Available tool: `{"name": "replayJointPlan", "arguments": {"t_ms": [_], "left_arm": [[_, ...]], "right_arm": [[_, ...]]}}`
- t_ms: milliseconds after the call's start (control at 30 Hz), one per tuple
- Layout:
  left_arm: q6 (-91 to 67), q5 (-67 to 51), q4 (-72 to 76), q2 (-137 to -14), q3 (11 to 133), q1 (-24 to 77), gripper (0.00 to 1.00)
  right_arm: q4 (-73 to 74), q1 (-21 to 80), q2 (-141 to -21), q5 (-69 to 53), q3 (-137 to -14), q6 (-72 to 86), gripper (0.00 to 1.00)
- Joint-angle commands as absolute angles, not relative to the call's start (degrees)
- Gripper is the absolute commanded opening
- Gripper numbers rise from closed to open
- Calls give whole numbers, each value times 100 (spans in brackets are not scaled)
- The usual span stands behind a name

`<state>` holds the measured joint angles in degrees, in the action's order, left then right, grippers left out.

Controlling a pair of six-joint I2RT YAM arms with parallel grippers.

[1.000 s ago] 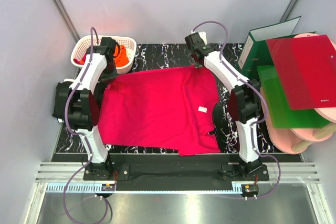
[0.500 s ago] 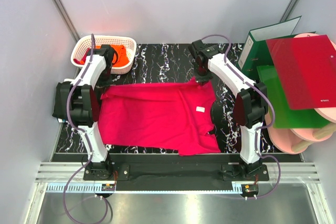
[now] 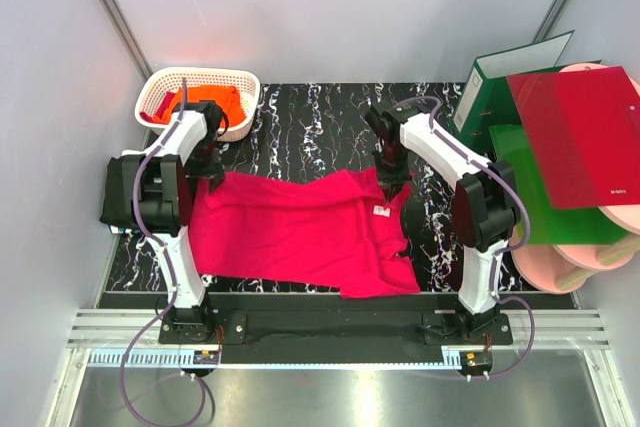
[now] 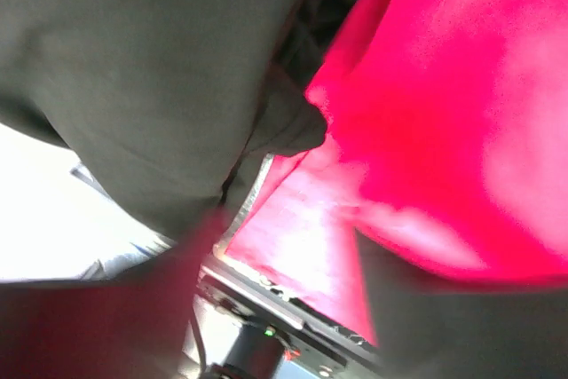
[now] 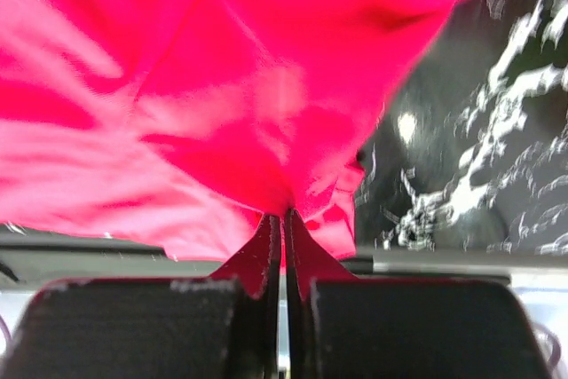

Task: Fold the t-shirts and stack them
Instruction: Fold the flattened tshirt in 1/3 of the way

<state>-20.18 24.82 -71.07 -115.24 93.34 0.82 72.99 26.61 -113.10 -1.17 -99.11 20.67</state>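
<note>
Crimson-pink t-shirt [image 3: 300,237] lies on the black marbled tabletop [image 3: 320,112] between the two arms. It is spread wide from left to right, with soft wrinkles and a fold slanting across its right part. Its small white neck label [image 3: 381,210] shows near the right end, and the neck opening faces the right arm. A sleeve lies bunched at the near right corner. The orange t-shirt [image 3: 210,97] sits crumpled in the white lattice basket [image 3: 200,75] at the far left. The black t-shirt [image 3: 118,197] lies at the tabletop's left edge, just beside the pink one. The left arm rises from its base, its elbow over the shirt's left edge. Its left hand [image 3: 213,182] is at the shirt's far left corner. The left wrist view is blurred, but its fingers [image 4: 461,326] appear spread apart, with pink cloth showing beyond the gap and none clearly pinched. The right arm mirrors this pose, its forearm slanting inward and its right hand [image 3: 390,185] pointing down at the far right edge, just beyond the label. In the right wrist view, that hand's fingers [image 5: 257,255] are pressed together with a peak of pink cloth clamped between their tips.
</note>
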Motion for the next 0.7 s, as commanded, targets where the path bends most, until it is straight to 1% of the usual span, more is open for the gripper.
{"name": "replayJointPlan", "arguments": {"t_ms": [0, 167, 233, 267, 300, 333, 367, 400, 433, 467, 600, 667], "left_arm": [[-2153, 2803, -7093, -10934, 9290, 0, 99], [-2074, 2857, -7093, -10705, 9684, 0, 99], [-2039, 2804, -7110, -10740, 9843, 0, 99], [-2056, 2795, -7145, -10766, 9992, 0, 99], [-2057, 2778, -7172, -10767, 10045, 0, 99], [-2048, 2743, -7181, -10775, 10107, 9, 99], [-2048, 2638, -7181, -10767, 10194, 0, 99], [-2057, 2567, -7181, -10767, 10230, 0, 99], [-2057, 2479, -7155, -10775, 10230, 0, 99], [-2031, 2252, -7137, -10801, 10222, 0, 99], [-2039, 1978, -7093, -11074, 10073, 131, 98], [-2048, 1829, -6936, -11066, 9809, 184, 96]], "right_arm": [[7972, 2672, -10890, -491, -9502, 2188, 0], [8086, 2689, -11047, -975, -9317, 1995, 0], [8121, 2707, -11135, -1247, -9343, 1864, 24], [8165, 2698, -11127, -1274, -9404, 1837, 39], [8200, 2707, -11110, -1257, -9456, 1846, 58], [8226, 2707, -11066, -1248, -9501, 1811, 71], [8296, 2716, -11039, -1231, -9631, 1802, 81], [8323, 2707, -11030, -1152, -9711, 1802, 86], [8349, 2707, -11004, -1108, -9799, 1802, 90], [8367, 2707, -11004, -1055, -9948, 1802, 90], [8315, 2707, -11170, -617, -10256, 1846, 89], [8148, 2707, -11232, -440, -10310, 1890, 89]]}}
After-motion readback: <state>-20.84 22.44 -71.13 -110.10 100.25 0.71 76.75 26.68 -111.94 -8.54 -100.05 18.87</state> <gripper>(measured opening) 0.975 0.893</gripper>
